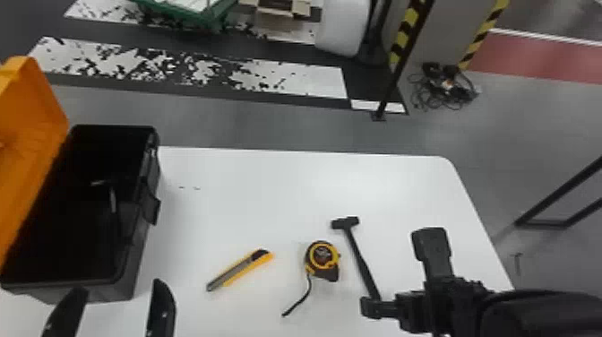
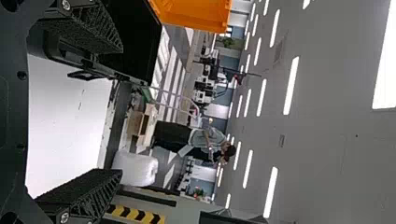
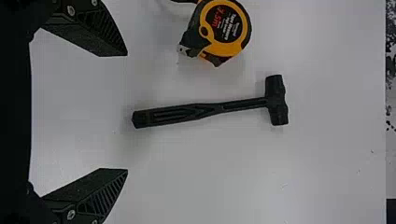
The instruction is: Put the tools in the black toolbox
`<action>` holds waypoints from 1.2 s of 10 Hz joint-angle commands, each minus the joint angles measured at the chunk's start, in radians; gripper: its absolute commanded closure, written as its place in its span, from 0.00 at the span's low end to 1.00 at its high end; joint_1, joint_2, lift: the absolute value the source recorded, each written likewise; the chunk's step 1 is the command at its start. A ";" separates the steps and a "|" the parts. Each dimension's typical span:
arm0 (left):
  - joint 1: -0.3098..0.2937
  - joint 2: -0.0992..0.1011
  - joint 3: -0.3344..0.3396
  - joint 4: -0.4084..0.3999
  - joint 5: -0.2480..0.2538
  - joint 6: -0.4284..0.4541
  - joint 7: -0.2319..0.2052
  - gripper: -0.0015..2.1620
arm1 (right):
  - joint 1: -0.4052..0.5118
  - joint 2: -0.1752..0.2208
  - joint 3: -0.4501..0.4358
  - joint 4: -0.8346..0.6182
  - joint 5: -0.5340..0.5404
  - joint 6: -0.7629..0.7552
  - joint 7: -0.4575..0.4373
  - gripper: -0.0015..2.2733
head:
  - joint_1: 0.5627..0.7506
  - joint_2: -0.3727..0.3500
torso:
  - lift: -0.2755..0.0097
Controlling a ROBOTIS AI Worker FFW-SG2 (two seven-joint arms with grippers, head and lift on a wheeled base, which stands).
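Fingers spread wide, a right gripper [image 1: 398,274] stands at the near right of a white table [image 1: 251,183], with the butt of a black hammer [image 1: 360,257] just ahead of the gap between its 2 tips. The right wrist view shows the handle untouched, the hammer lying flat and pointing away from the gripper [image 3: 127,112], its head at the far end. At near left, a left gripper [image 1: 116,287] holds nothing, its 2 fingers well apart at the near end of a black toolbox [image 1: 101,293].

Just left of the hammer rests a yellow-and-black tape measure [image 1: 321,257], its black strap [image 1: 300,302] trailing toward the near left. Farther left, between tape measure and toolbox, a yellow utility knife [image 1: 242,269] lies at a slant, its narrow end toward the near left. All 3 tools are on the tabletop, outside the toolbox, which runs along the table's left side with its orange lid [image 1: 33,107] open to the left. A thin, pale shape [image 1: 113,199] shows in its dark interior, too dim to identify.

Beyond the table, a tangle of cables [image 1: 448,87] lies on the floor at far right, and a green container [image 1: 192,13] sits at far left.
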 commanded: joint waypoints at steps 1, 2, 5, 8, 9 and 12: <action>-0.001 0.002 -0.003 -0.002 -0.001 0.003 0.000 0.04 | -0.059 0.000 0.004 0.045 0.001 0.041 0.000 0.06 | 0.70 0.26 | 0.83; -0.001 0.004 -0.004 -0.004 -0.001 0.003 0.000 0.04 | -0.096 0.000 0.007 0.077 0.003 0.056 0.000 0.06 | 0.70 0.26 | 0.83; 0.003 0.004 -0.006 -0.005 -0.001 0.003 0.002 0.04 | -0.182 0.000 0.037 0.164 0.015 0.087 0.000 0.06 | 0.70 0.26 | 0.83; 0.001 0.004 -0.007 -0.005 -0.001 0.003 0.005 0.04 | -0.234 -0.002 0.068 0.247 0.035 0.093 0.000 0.06 | 0.70 0.27 | 0.83; 0.001 0.004 -0.007 -0.005 -0.001 0.003 0.005 0.04 | -0.247 0.000 0.077 0.267 0.049 0.093 0.000 0.06 | 0.70 0.27 | 0.83; -0.001 0.004 -0.006 -0.005 -0.001 0.003 0.005 0.04 | -0.268 0.000 0.088 0.287 0.055 0.087 -0.010 0.06 | 0.70 0.26 | 0.83</action>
